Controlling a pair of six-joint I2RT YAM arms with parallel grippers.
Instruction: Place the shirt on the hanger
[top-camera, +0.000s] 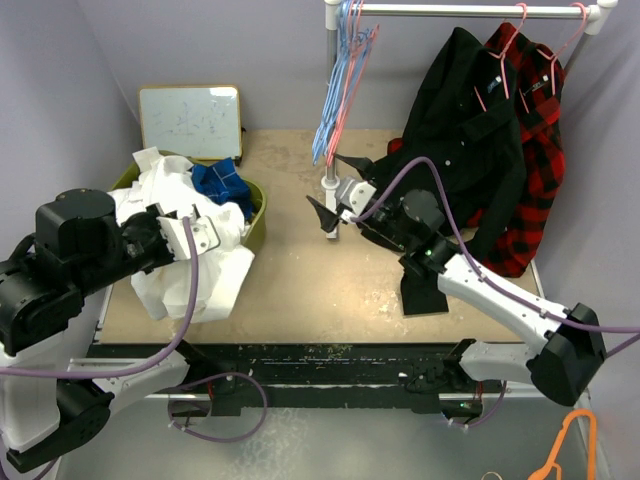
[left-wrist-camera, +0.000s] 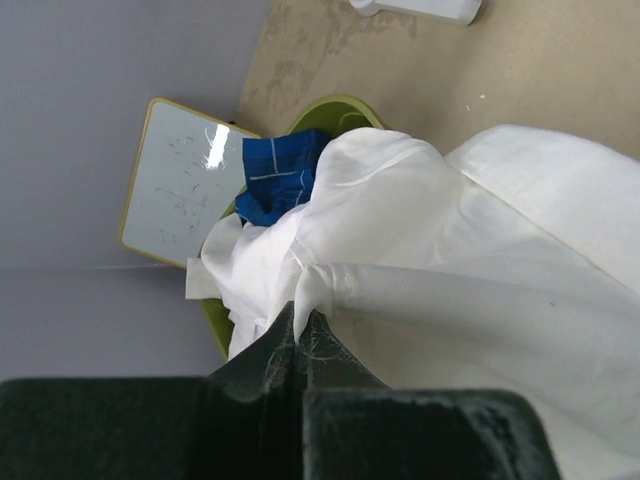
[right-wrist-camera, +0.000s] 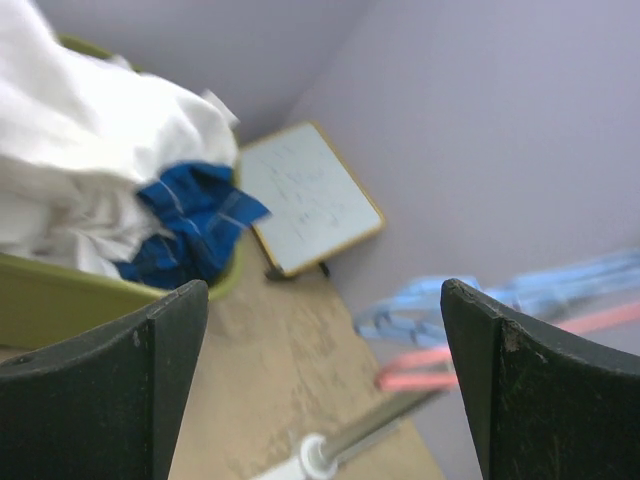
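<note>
The white shirt (top-camera: 190, 262) spills out of the green basket (top-camera: 258, 218) and hangs over the table's front left part. My left gripper (top-camera: 203, 236) is shut on a pinched fold of it. In the left wrist view the jaws (left-wrist-camera: 300, 322) are closed on that fold and the shirt (left-wrist-camera: 470, 260) fills the lower right of the frame. The pink hanger (top-camera: 354, 75) hangs on the rail among thin blue hangers (top-camera: 330, 110). My right gripper (top-camera: 338, 190) is open and empty beside the rack post, below those hangers. In the right wrist view (right-wrist-camera: 325, 300) the pink hanger (right-wrist-camera: 440, 368) shows blurred between the open fingers.
A blue cloth (top-camera: 222, 183) lies in the basket. A whiteboard (top-camera: 190, 120) leans on the back wall. The rack post (top-camera: 331, 130) stands mid-table. A black shirt (top-camera: 465, 125) and a plaid shirt (top-camera: 540, 135) hang at the right. An orange hanger (top-camera: 570, 445) lies below the table.
</note>
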